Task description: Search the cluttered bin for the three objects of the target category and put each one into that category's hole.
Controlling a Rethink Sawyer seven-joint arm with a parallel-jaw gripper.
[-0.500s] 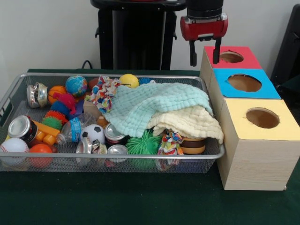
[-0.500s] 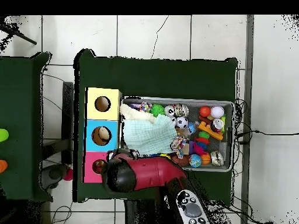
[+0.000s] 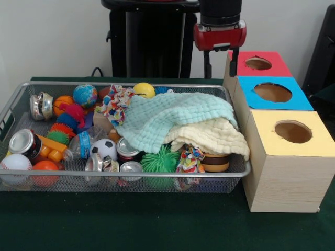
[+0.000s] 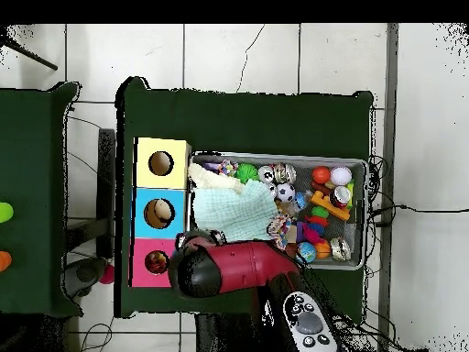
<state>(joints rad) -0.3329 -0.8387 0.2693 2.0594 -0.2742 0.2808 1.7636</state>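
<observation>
Front view, upper middle of the frame: red and black gripper (image 3: 220, 64) hanging with its two thin black jaws spread apart and empty, just left of the red-topped box's round dark hole (image 3: 258, 63) at upper right. Three light wooden boxes in a row down the right side, tops red, blue (image 3: 272, 93) and yellow (image 3: 291, 132), each cut with a round hole.

Filling the left and centre: shallow silver wire-mesh bin (image 3: 131, 174), packed. Draped over its right half, a waffle-textured mint-green cloth (image 3: 167, 117) atop a pale yellow one (image 3: 209, 137). Around them, a spiky green rubber ball (image 3: 160, 161), small soccer ball (image 3: 103, 148), globe-printed ball (image 3: 85, 95), baseball (image 3: 14, 163), shiny metal cans (image 3: 23, 142) and crumpled multicoloured cloth (image 3: 117, 103). No soft animal toys visible; no label legible.

Beneath everything, a dark green cloth-covered counter (image 3: 157, 225); behind, a plain pale wall. Overhead view: white tiled floor (image 4: 238, 55) around the counter.
</observation>
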